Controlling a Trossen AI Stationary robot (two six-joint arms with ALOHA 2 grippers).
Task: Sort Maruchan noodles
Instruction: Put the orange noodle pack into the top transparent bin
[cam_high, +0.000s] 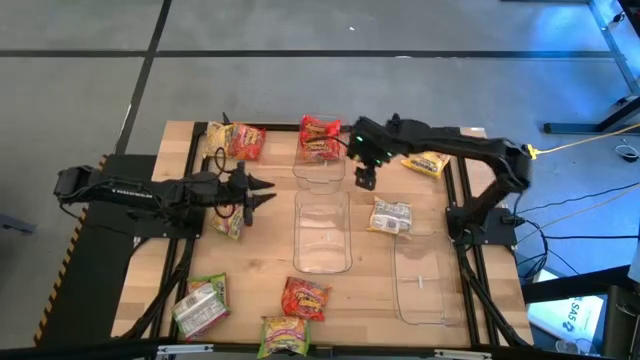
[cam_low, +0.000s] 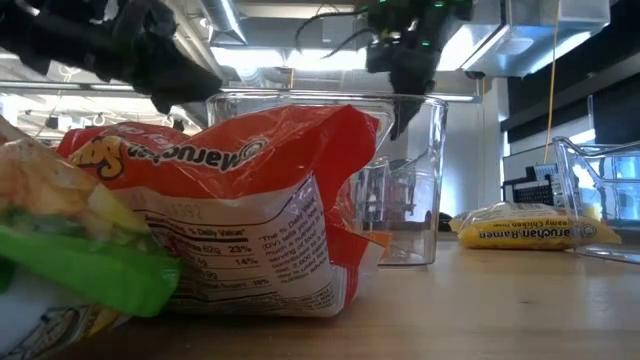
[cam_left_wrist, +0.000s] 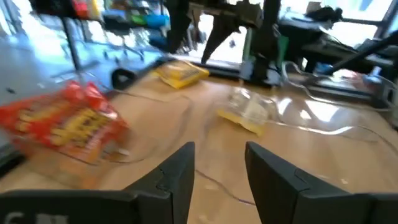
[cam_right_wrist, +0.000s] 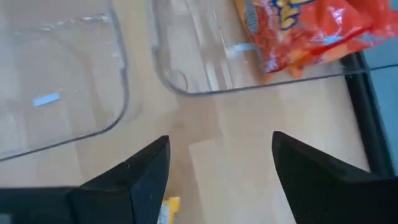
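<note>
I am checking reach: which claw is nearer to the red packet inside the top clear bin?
Right. The right claw hovers just beside the red packet; the left claw is farther off, toward the table's left.

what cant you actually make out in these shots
- Low view: the red packet up close hides part of the table behind it.
- Left wrist view: motion blur smears the red packet, so its print is unreadable.
- High view: packet labels are too small to read.
- Right wrist view: the bin is cut off by the frame's edge.
</note>
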